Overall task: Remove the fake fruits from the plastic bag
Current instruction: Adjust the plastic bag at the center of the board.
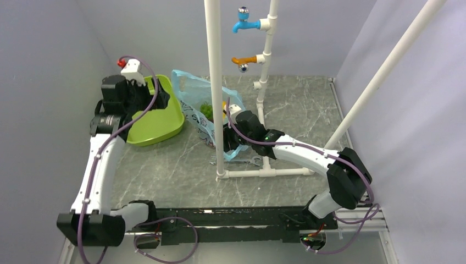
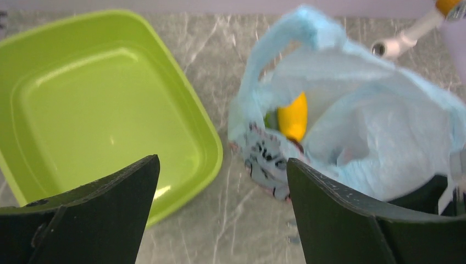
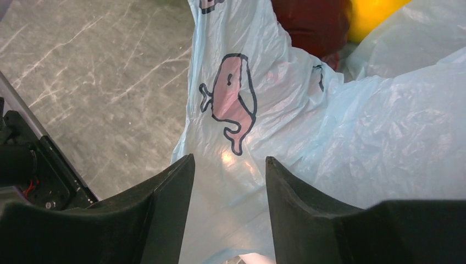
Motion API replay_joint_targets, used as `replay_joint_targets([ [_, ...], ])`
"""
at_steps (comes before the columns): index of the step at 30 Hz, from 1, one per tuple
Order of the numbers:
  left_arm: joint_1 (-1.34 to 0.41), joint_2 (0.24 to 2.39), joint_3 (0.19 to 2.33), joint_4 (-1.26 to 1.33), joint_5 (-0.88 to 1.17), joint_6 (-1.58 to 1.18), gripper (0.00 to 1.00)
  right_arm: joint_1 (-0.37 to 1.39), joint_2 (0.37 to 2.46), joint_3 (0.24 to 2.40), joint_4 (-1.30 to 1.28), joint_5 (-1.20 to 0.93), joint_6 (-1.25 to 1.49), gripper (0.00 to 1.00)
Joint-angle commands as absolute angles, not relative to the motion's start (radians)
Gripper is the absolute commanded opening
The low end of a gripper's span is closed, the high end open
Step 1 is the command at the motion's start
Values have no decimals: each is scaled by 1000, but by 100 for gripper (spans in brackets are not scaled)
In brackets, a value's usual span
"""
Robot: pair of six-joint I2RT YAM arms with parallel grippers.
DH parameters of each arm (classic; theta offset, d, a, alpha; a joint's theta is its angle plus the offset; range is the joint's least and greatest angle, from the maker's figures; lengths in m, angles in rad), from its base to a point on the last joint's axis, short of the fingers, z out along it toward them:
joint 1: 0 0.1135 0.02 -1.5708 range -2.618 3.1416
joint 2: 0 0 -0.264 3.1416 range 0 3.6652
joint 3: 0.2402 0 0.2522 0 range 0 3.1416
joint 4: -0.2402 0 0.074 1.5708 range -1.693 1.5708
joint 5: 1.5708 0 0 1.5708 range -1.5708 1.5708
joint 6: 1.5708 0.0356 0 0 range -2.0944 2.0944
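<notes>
The light-blue plastic bag [image 1: 193,99] lies crumpled on the table just right of the tray, its mouth gaping. Inside it show a yellow fruit [image 2: 293,116], a dark red fruit [image 3: 313,25] and a green grape bunch [image 1: 206,109]; the orange one is hidden. My left gripper [image 2: 221,159] hovers between tray and bag with its jaws wide apart and nothing in them. My right gripper [image 3: 229,158] sits low at the bag's near side [image 1: 231,142]. Its jaws stand apart over the bag's printed film [image 3: 231,104], which lies loose in the gap, not pinched.
A lime-green tray [image 1: 165,118] stands left of the bag and holds nothing. A white pipe post [image 1: 215,82] rises right in front of the bag, and its base rail [image 1: 264,173] runs along the table. A small metal tool [image 1: 251,161] lies by the rail. Walls close both sides.
</notes>
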State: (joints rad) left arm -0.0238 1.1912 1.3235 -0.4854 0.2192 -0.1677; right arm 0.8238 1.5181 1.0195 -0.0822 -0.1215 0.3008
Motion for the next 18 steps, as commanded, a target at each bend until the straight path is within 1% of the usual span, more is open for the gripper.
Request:
replay_joint_targets([
  [1, -21, 1057, 1194, -595, 328, -233, 89, 825, 1474, 1055, -64, -98, 317, 55],
  [5, -37, 914, 1056, -447, 633, -328, 83, 825, 1473, 1050, -55, -101, 317, 56],
  [6, -55, 903, 1029, -392, 676, -359, 82, 825, 1471, 1046, -51, -103, 318, 56],
  [8, -118, 922, 1002, -304, 684, -405, 81, 823, 1467, 1032, -37, -107, 326, 56],
  [10, -172, 1000, 1016, -251, 685, -425, 80, 825, 1461, 1018, -22, -105, 340, 56],
  [12, -205, 1120, 1078, -246, 684, -416, 74, 824, 1451, 1000, -7, -99, 354, 56],
  [15, -225, 1360, 1229, -308, 695, -361, 65, 825, 1439, 966, 38, -90, 376, 55],
  [18, -225, 1574, 1411, -380, 680, -334, 55, 825, 1447, 957, 51, -80, 388, 52],
])
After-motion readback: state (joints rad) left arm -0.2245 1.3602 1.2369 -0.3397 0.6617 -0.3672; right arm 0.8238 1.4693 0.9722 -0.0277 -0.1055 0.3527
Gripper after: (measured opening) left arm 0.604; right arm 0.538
